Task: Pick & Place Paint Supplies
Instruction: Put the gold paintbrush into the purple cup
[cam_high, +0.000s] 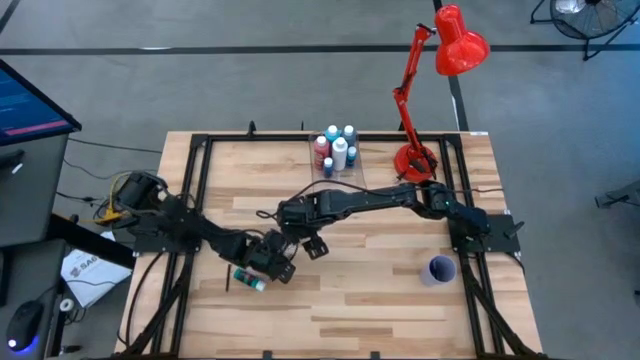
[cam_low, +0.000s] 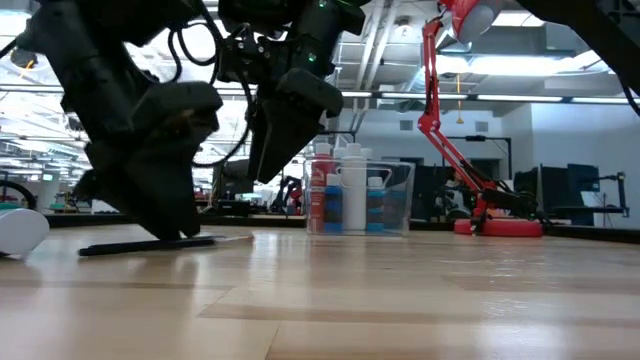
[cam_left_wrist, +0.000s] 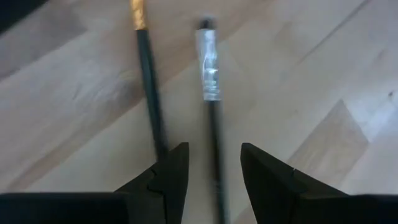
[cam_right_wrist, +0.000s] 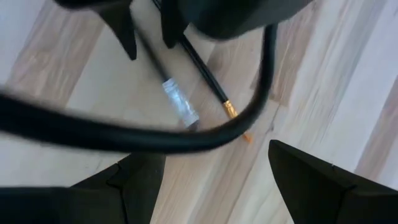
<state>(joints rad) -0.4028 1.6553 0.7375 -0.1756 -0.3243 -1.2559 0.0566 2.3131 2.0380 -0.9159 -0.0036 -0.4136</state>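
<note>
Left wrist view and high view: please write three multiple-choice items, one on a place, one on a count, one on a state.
1. Where does the purple cup stand? A in the clear box; B on the lamp's base; C alone on the table.
2. How many paintbrushes does the left wrist view show? A two; B one; C four.
3. How is the left gripper? A shut on a bottle; B open, astride one brush; C open over bare wood.
Key: 1 C, bare boards surround it; 2 A, one gold-banded brush, one silver-tipped brush; 3 B, the silver-tipped shaft runs between its parted fingers.
</note>
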